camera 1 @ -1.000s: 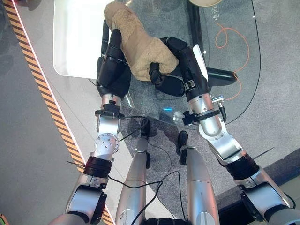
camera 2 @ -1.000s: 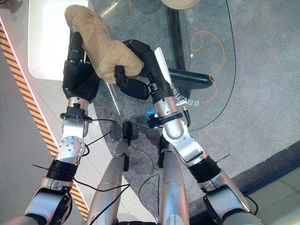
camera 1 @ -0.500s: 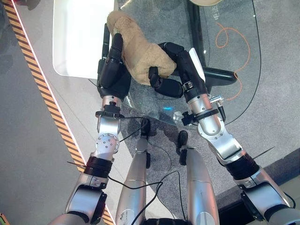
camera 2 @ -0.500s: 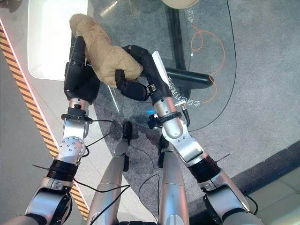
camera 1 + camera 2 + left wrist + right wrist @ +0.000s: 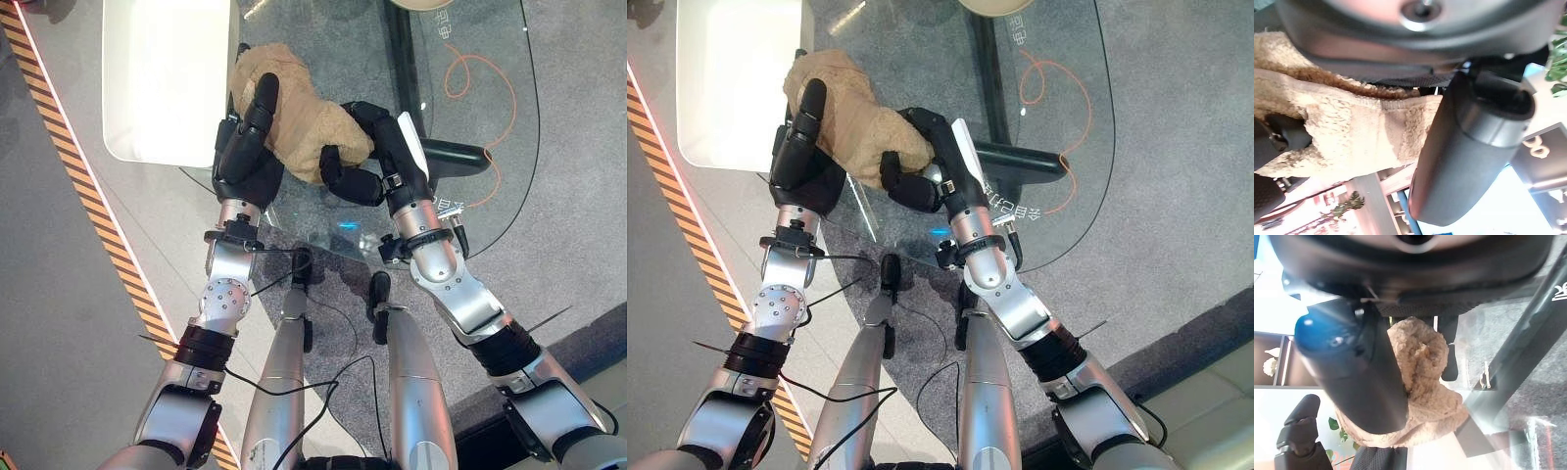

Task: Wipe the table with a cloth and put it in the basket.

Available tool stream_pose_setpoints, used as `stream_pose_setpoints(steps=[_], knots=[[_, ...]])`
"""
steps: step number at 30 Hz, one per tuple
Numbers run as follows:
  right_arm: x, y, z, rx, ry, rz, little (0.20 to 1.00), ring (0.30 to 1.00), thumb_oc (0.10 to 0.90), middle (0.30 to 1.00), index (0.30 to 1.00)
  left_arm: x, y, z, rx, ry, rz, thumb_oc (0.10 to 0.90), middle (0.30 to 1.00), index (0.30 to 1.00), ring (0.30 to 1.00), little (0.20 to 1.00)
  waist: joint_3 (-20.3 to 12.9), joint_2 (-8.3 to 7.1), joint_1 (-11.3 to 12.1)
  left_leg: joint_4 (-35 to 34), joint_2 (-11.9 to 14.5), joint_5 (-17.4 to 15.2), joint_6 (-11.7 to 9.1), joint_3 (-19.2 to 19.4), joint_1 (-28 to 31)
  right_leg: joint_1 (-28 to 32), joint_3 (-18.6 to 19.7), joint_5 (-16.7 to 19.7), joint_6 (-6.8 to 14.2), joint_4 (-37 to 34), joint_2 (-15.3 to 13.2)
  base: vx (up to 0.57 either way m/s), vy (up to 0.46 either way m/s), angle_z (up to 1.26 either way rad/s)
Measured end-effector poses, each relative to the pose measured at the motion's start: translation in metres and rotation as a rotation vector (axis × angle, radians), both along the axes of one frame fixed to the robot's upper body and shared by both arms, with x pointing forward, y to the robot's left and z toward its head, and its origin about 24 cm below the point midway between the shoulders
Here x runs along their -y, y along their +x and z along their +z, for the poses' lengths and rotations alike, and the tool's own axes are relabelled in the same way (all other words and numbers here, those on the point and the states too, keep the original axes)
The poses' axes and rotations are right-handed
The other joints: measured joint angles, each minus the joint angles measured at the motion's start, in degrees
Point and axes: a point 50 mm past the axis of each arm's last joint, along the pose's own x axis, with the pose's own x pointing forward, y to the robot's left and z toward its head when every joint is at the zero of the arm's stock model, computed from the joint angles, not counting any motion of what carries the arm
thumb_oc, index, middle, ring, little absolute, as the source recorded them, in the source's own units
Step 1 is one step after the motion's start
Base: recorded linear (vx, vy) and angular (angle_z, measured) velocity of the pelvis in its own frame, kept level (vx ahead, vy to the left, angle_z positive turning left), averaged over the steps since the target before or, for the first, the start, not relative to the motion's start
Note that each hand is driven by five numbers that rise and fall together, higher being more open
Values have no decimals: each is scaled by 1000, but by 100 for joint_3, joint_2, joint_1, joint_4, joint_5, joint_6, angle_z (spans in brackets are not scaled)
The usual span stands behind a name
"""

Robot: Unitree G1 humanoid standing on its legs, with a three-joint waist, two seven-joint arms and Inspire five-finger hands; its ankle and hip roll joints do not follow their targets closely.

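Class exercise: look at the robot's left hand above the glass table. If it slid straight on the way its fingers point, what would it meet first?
The cloth. The left hand already lies against its near side, thumb up over it, so going on would push further into the bundle, which the right hand grips from the opposite side. Depth past the cloth is unclear.

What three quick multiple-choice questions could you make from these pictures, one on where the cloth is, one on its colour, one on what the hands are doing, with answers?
1. Where is the cloth?
A. Above the glass table, between both hands
B. On the floor
C. Draped over an arm

2. What colour is the cloth?
A. Blue
B. Tan
C. White

3. What are the hands doing?
A. Both hang open, away from the cloth
B. One holds it, the other rests on the floor
C. Left hand and right hand both grip it

Answers: 1 A, it is held bunched above the glass with a hand at each side. 2 B, the eye and wrist views show fuzzy tan fabric. 3 C, thumbs and fingers of both curl round the bundle.
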Motion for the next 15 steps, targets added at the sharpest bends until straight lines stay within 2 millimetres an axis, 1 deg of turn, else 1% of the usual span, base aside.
stream_pose_setpoints(steps=[1,2,3,4,15], knots=[[0,0,0,-3,-1,-2,200,300,100,300,300,0,0,0,-1,14,0,800,900,900,900,900,0,0,-2,2,0,2,1,5,-1,0,2,2,3,7,3,0,0,0],[0,0,0,-4,-1,-2,200,300,100,300,300,0,0,0,-1,18,-2,608,735,735,735,708,0,0,-2,2,0,5,3,6,-2,0,2,2,3,5,3,0,0,0],[0,0,0,-6,1,-1,200,300,100,300,300,0,0,0,-2,19,-2,127,324,324,324,227,0,0,-1,2,0,5,4,6,-4,0,2,2,3,3,3,0,0,0],[0,0,0,-8,4,1,200,300,100,300,300,0,0,0,-2,19,-2,100,300,300,300,200,0,0,3,2,0,6,4,6,-4,0,2,2,3,2,3,0,0,0],[-7,-2,-5,-26,-17,41,200,300,100,300,300,-3,1,3,19,50,36,100,300,300,300,200,0,0,8,-10,2,3,4,1,2,-3,4,2,3,-1,3,0,0,0]])
